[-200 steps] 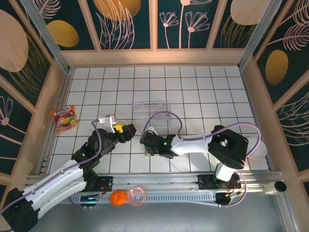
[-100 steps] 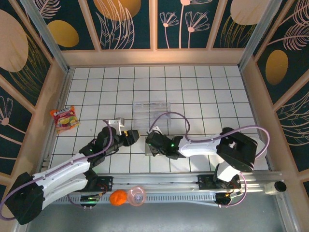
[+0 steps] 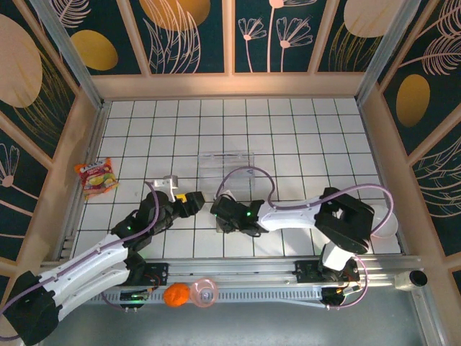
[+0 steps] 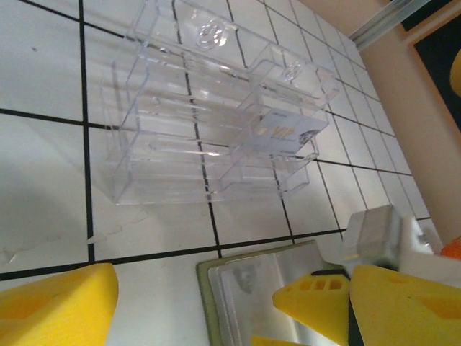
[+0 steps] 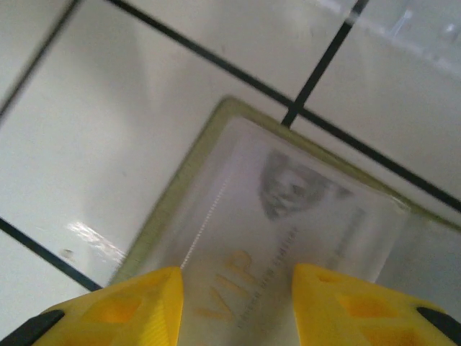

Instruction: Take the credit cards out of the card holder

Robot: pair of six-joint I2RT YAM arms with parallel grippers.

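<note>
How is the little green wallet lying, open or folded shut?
Open. The card holder lies flat with its pale inside facing up, and a VIP card shows inside it.

A white tiled table [image 3: 302, 137] with dark grid lines sits inside wood-framed walls [image 3: 187, 36]. Their panels are dark teal with orange ovals and pale leaf drawings. An aluminium rail [image 3: 245, 268] runs along the near edge.

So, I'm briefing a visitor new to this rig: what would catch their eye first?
The yellow-fingered left gripper and right gripper, close together at the open card holder near the front middle of the table, with a VIP-marked card in its pocket. Then the clear plastic tray just behind, and the bright snack packet at the left edge.
</note>
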